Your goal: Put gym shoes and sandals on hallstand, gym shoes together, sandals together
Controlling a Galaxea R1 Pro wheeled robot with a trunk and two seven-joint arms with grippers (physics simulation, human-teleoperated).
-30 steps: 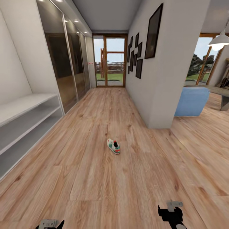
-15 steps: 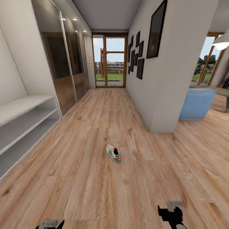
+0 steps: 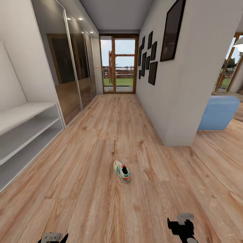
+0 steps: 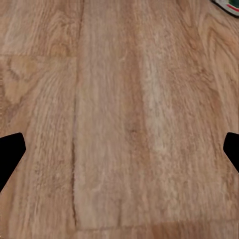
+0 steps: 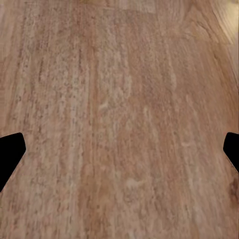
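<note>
Gym shoe [image 3: 122, 171] was seen alone on the corridor floor [image 3: 101, 209], both grippers spread and empty, so tipping by a misjudged reach was feared

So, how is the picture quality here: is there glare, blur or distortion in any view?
Head view: wide-angle bending of the walls at the edges, ceiling spotlights reflected in the glossy dark wardrobe doors, bright daylight through the far glass door; the small cream-white sneaker with green stripes stays sharp. Left and right wrist views: soft, slightly blurred light brown wood-plank floor, even light and no glare in the left, a bright yellowish glare patch at the top right corner of the right.
</note>
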